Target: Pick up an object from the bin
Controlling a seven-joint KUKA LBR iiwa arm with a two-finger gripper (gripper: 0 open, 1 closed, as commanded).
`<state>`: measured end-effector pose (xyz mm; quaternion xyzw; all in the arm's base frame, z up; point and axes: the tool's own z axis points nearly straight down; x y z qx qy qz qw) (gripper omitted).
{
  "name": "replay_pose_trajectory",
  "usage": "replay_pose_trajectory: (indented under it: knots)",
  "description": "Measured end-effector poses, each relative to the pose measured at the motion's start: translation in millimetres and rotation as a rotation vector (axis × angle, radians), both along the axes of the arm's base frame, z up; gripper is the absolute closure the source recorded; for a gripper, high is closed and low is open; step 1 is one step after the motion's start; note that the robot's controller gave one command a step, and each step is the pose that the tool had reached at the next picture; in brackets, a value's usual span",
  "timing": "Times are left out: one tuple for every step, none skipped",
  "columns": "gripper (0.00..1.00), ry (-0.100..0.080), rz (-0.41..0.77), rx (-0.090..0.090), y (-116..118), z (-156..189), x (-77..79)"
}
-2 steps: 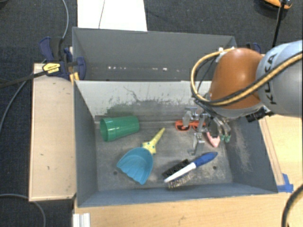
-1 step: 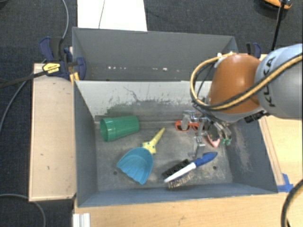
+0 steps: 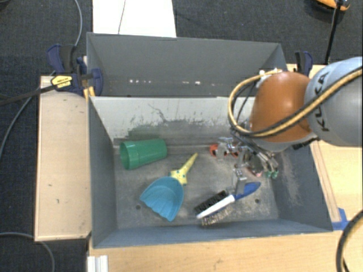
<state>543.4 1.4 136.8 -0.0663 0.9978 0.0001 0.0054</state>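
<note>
My gripper (image 3: 243, 177) hangs low at the right side of the bin, under the orange wrist cover. Just beneath and to its left lies a brush (image 3: 221, 204) with black bristles, a white body and a blue handle end that reaches up towards the gripper. Whether that blue end is touched cannot be told. Further left lies a light blue scoop (image 3: 163, 197) with a yellow handle pointing up and right. A green cup (image 3: 143, 153) rests on its side at the back left of the floor.
A small red piece (image 3: 214, 149) at the left is part of the gripper. The arm and its cables cover the bin's right part. The scoop lies between the cup and the brush.
</note>
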Motion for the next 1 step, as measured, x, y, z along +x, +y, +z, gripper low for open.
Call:
replay_pose_trajectory:
  knots:
    - [0.0,0.01,0.101,-0.002,-3.3,-34.2,-17.5]
